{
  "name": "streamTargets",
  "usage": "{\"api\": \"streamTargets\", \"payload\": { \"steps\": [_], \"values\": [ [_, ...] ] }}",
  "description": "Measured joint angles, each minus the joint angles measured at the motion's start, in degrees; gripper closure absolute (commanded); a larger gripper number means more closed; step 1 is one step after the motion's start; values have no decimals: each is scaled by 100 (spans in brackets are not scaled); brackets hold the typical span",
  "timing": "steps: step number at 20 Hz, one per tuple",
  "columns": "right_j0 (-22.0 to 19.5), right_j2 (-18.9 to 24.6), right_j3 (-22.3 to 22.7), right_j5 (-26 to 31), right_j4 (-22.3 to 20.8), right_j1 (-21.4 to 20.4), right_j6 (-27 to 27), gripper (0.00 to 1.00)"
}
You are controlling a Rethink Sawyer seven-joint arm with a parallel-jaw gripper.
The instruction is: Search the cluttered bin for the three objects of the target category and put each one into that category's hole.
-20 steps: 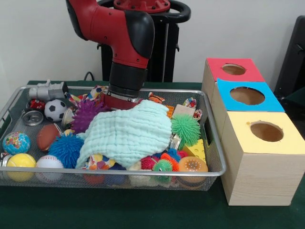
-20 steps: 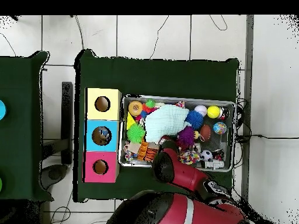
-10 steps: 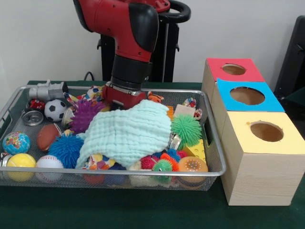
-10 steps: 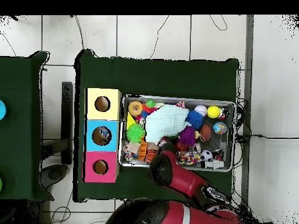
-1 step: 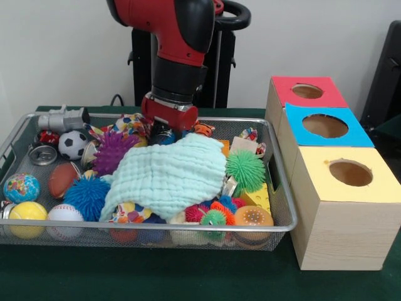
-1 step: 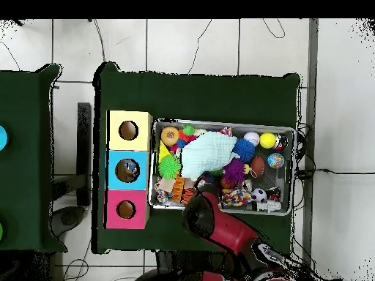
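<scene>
- Front view: the gripper (image 5: 164,133) is hanging over the wire bin's (image 5: 283,207) far rim, at 12 o'clock from the mint cloth (image 5: 168,175); whether its jaws are parted or gripping cannot be told. A dark round object (image 5: 164,136) is showing just under it.
- Front view: the target category is unnamed; spiky balls, such as the green one (image 5: 245,169), are lying at the cloth's 3 o'clock.
- Overhead view: the three-hole box (image 6: 128,170) is sitting at the bin's 9 o'clock; lifting straight up clear of the clutter seems wise before carrying anything that way.

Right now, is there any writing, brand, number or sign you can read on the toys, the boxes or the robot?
None can be read.
Arm: no readable marking.
Boxes: plain coloured tops, no labels.
Globe ball: printed pattern, too small to read.
Patterned cloth toy: print too blurred to tell.
</scene>
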Motion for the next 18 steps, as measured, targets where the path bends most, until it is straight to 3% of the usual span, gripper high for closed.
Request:
{"api": "streamTargets", "payload": {
  "steps": [13,18],
  "values": [
    [17,146,400,553,278,-595,0,0],
    [-133,506,532,606,286,-719,5,0]
  ]
}}
